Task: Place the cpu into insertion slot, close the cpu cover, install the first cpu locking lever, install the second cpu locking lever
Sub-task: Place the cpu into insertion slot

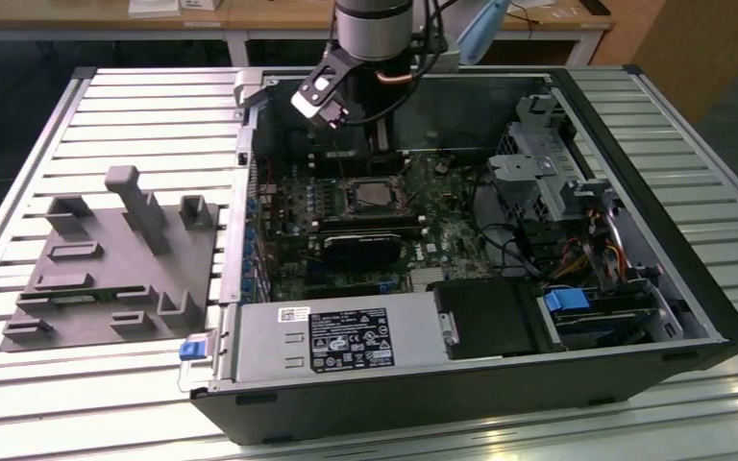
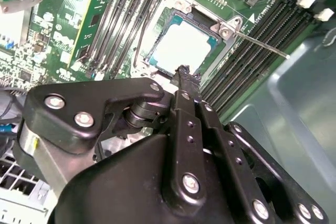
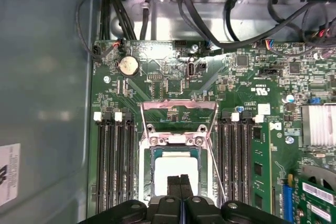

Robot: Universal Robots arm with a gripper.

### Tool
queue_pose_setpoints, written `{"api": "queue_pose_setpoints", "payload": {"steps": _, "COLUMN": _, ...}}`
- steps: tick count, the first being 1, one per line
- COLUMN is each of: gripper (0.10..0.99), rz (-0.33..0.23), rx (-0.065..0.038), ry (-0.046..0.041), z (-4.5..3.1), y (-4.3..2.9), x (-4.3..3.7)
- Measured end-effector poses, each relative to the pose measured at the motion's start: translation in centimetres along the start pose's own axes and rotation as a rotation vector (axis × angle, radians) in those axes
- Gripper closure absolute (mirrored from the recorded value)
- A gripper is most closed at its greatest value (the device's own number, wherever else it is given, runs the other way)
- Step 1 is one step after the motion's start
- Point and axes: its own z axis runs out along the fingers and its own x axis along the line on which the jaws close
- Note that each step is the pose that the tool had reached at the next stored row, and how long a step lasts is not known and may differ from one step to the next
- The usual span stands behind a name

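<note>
Hovering at the cpu point(image 3: 176, 167) edge, fingers point(image 3: 174, 183) pressed together, cpu cover point(image 3: 178, 105) open

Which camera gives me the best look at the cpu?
The second wrist view: the cpu shows large, bright and nearly whole. The first wrist view has the pincer overlapping more of its edge; the exterior view shows it tiny.

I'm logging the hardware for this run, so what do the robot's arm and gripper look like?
The arm is a silver-grey cylinder with a pale blue joint cap and dark cables beside it. The gripper is matte black, its jointed link fingers fastened with silver screws.
</note>
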Motion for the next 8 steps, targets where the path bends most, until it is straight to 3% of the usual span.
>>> {"api": "queue_pose_setpoints", "payload": {"steps": 8, "gripper": 0.984, "rz": 0.0, "rx": -0.002, "ry": 0.0, "z": -1.58, "y": 0.15, "x": 0.0}}
